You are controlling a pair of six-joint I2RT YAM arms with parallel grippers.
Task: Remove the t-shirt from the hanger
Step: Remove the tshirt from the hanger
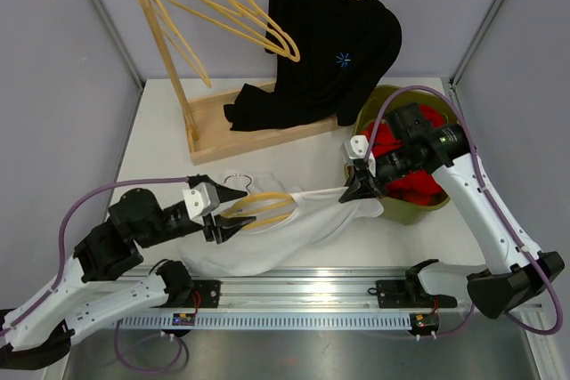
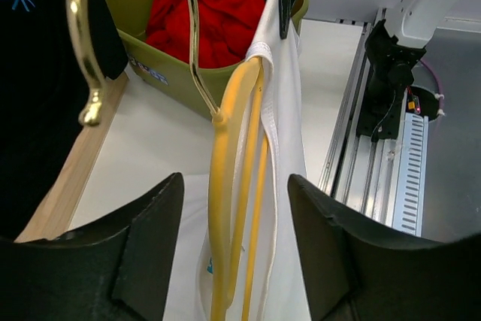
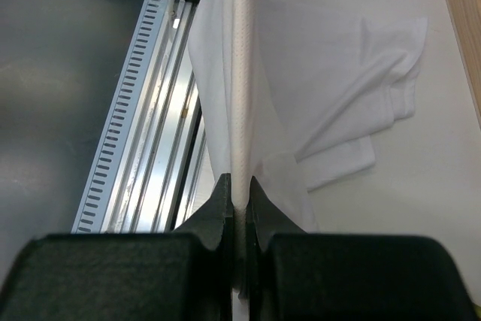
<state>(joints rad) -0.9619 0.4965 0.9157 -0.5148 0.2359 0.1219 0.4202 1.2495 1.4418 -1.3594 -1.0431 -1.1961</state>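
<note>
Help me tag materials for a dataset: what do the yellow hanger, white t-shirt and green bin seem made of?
Yellow hanger: likely plastic, smooth, slightly glossy, uniform moulded colour.
White t-shirt: soft knit fabric, perhaps cotton, matte; it creases and drapes.
Green bin: probably rigid plastic, faint sheen on its wall.

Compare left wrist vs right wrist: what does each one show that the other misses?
Left wrist only: the yellow hanger inside the white t-shirt, between the open left fingers; the green bin of red cloth. Right wrist only: the t-shirt's loose folds lying on the table. Both: the t-shirt, pinched by the right fingers, and the rail.
</note>
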